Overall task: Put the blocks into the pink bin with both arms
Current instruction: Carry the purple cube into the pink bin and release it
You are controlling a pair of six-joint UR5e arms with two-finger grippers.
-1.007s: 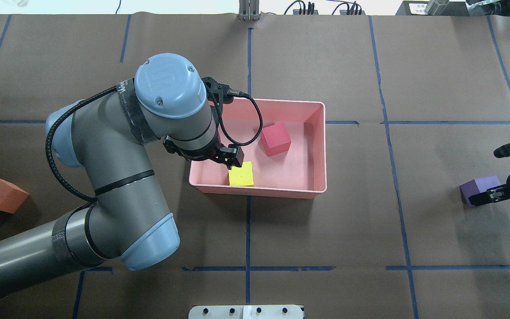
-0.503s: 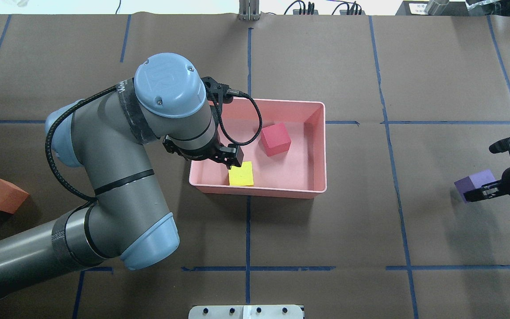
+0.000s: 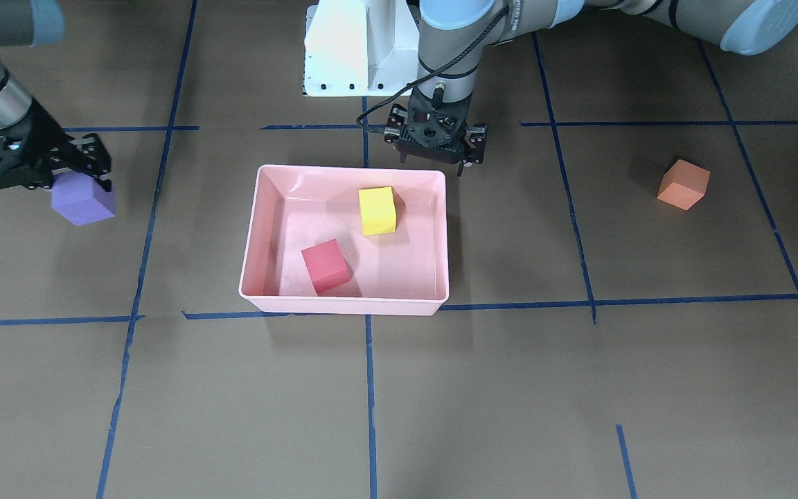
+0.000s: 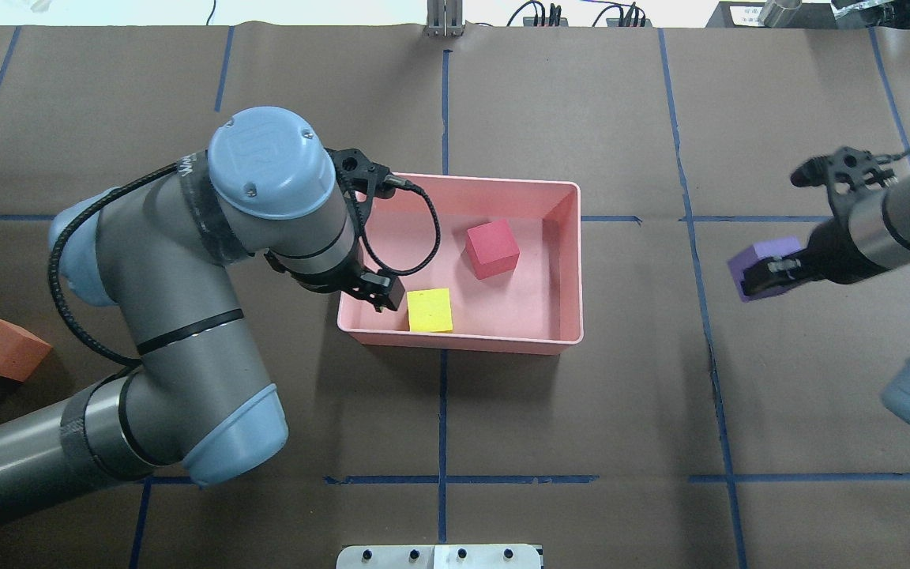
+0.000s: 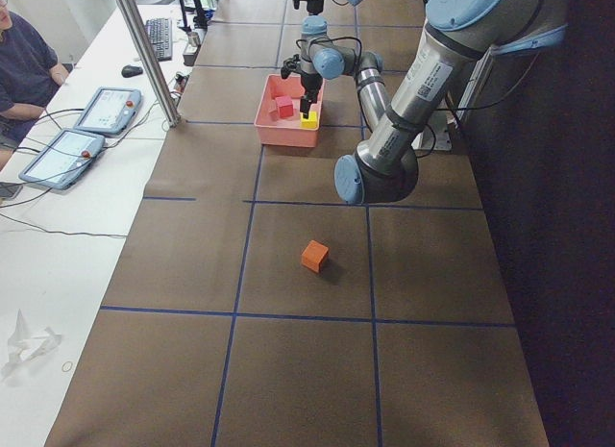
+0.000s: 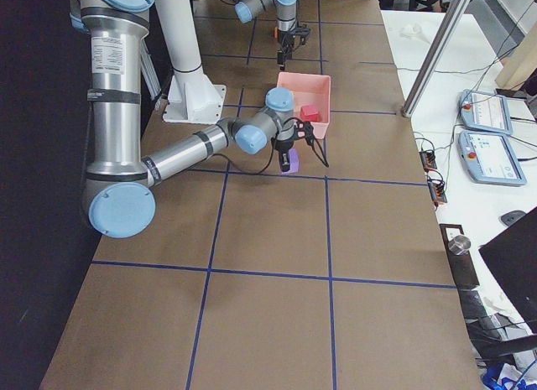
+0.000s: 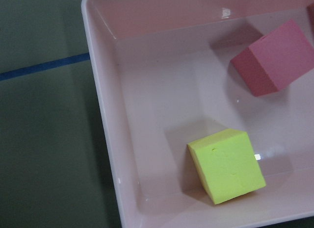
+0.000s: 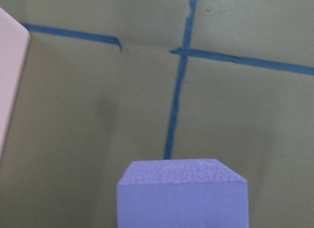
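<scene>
The pink bin (image 4: 463, 344) sits mid-table and holds the yellow cube (image 4: 430, 310) and the red cube (image 4: 491, 249). Both also show in the left wrist view, the yellow cube (image 7: 226, 165) and the red cube (image 7: 274, 57). My left gripper (image 3: 433, 161) is open and empty, above the bin's robot-side left corner, just clear of the yellow cube. My right gripper (image 4: 767, 273) is shut on the purple cube (image 4: 757, 257) and holds it above the table, to the right of the bin. The orange cube (image 4: 5, 348) lies alone on the table at the far left.
The white pedestal base (image 3: 354, 48) stands behind the bin. Blue tape lines (image 4: 443, 411) cross the brown table cover. Beyond the table's far edge are a metal pole (image 5: 144, 53), control tablets (image 5: 106, 111) and a seated person (image 5: 19, 67).
My right gripper has lifted the purple cube off the table and carried it left toward the bin. My left gripper has drawn back left, away from the yellow cube.
</scene>
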